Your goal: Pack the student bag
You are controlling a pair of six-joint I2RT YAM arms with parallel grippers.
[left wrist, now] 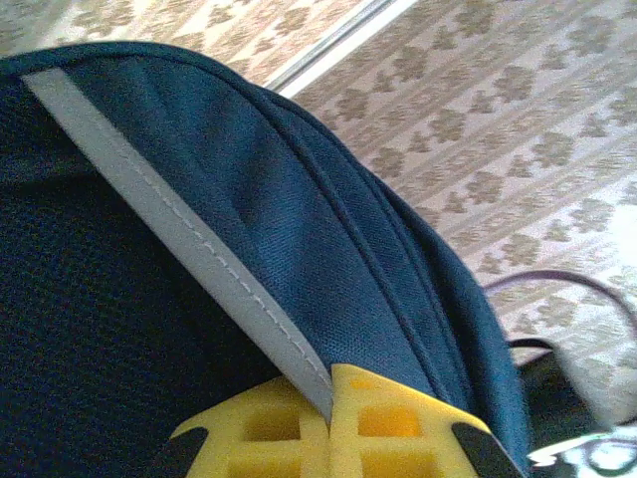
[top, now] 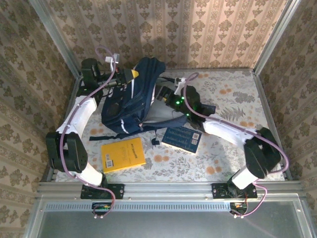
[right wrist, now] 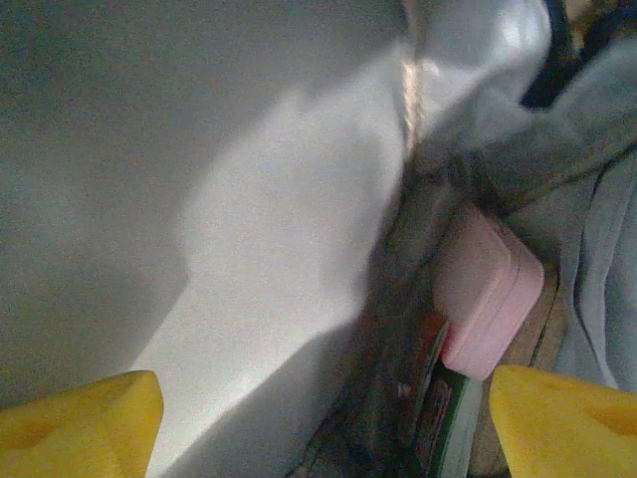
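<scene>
Navy fabric student bag (top: 130, 106) centre-rear on table (top: 233, 99), long axis far-to-near, mouth toward R side. L gripper (left wrist: 328, 398) clenched on bag's grey trim (left wrist: 179, 239). R gripper (right wrist: 328, 418) released, jaws wide inside mouth, pink case (right wrist: 488, 299) just ahead. Blue book (top: 181, 139) closer to R gripper than L; prob next.

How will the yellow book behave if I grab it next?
The yellow book lies flat on the table, so fingers probably cannot get under it. Expect it to slide rather than lift when pushed. It looks thin, so it may bend or sag if pinched by one edge. It is probably light for its size.
</scene>
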